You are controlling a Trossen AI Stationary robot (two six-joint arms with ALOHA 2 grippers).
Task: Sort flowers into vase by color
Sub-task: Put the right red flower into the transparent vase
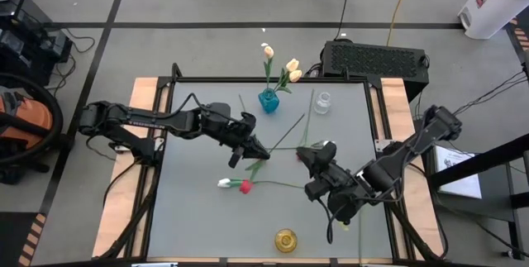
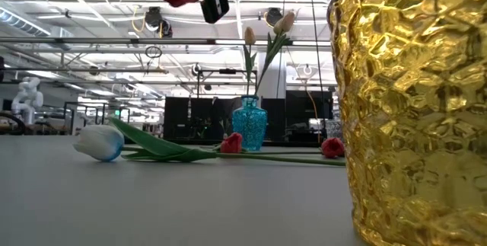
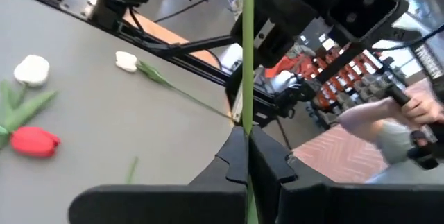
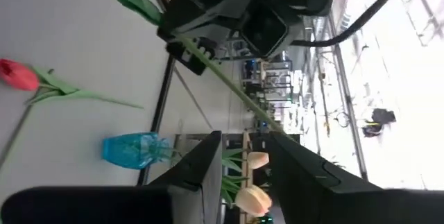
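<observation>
Jaws of the left gripper (image 3: 248,156) pinch a green stem (image 3: 248,50) running lengthwise out between them toward the right gripper (image 1: 307,154) (its jaws part-spread but empty).

We can't read any text, label, brand, no. or sign in any view. We see white sheets of paper (image 1: 460,170) on a dark stand at abt 3 o'clock from the table, but any print on them is too small to make out. The white bag-like object (image 1: 494,1) at abt 1 o'clock has red and dark marks, illegible to us. The gold faceted glass vase (image 2: 415,105), the teal glass vase (image 2: 249,123) and the dark arms carry no lettering we can read.
</observation>
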